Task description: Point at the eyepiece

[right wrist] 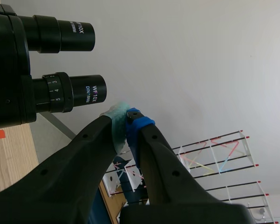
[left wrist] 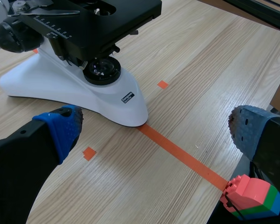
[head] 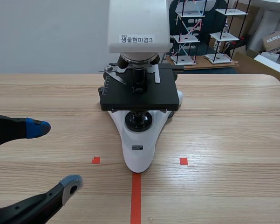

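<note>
A white microscope (head: 139, 140) with a black stage (head: 140, 95) stands at mid-table, its head (head: 139, 25) reaching out of the scene view's top. In the right wrist view its two black eyepieces show: one (right wrist: 65, 35) farther off, the other (right wrist: 79, 91) closer. My right gripper (right wrist: 126, 114) is shut on nothing, its tips raised just beside the rim of the closer eyepiece with a small gap. The right arm does not show in the scene view. My left gripper (head: 56, 155) stands open, raised above the table's near left, with the microscope's foot (left wrist: 74, 91) ahead of it (left wrist: 153, 128).
Wire-frame racks (head: 191, 32) and cardboard boxes (head: 275, 39) stand beyond the table's far right. A block of red, green and blue bricks (left wrist: 251, 196) sits by my left gripper's finger. Bare wood lies to the microscope's left and right.
</note>
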Controlling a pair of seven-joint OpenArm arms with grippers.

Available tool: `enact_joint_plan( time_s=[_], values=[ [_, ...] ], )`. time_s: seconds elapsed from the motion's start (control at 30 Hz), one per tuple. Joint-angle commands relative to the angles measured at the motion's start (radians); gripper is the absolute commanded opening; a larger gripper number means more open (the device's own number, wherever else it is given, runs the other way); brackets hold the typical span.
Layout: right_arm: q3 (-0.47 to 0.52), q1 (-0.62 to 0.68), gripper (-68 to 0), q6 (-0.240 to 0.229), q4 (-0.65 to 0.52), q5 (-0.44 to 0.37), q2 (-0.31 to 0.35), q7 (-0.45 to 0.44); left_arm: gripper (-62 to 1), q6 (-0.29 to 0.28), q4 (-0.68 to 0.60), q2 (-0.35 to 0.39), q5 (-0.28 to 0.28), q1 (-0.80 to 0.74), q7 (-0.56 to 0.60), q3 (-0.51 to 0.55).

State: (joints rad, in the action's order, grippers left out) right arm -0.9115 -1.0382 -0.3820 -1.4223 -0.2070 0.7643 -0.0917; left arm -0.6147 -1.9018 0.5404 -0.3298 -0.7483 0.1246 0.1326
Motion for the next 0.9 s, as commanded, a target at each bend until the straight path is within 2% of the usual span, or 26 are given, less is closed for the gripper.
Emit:
enact_joint_plan(
  time_s=[0.0, 0.87],
  values=[
    [0.008, -0.039, -66.5, 0.008, -0.010, 0.001, 0.003, -0.004, 1.4, -0.002, -0.008, 0.003, -0.010, -0.002, 0.014, 0.003],
    [0.008, -0.039, -66.5, 0.022, -0.010, 0.005, 0.003, -0.008, 1.4, -0.002, -0.008, 0.003, -0.010, -0.002, 0.014, 0.003]
  ],
)
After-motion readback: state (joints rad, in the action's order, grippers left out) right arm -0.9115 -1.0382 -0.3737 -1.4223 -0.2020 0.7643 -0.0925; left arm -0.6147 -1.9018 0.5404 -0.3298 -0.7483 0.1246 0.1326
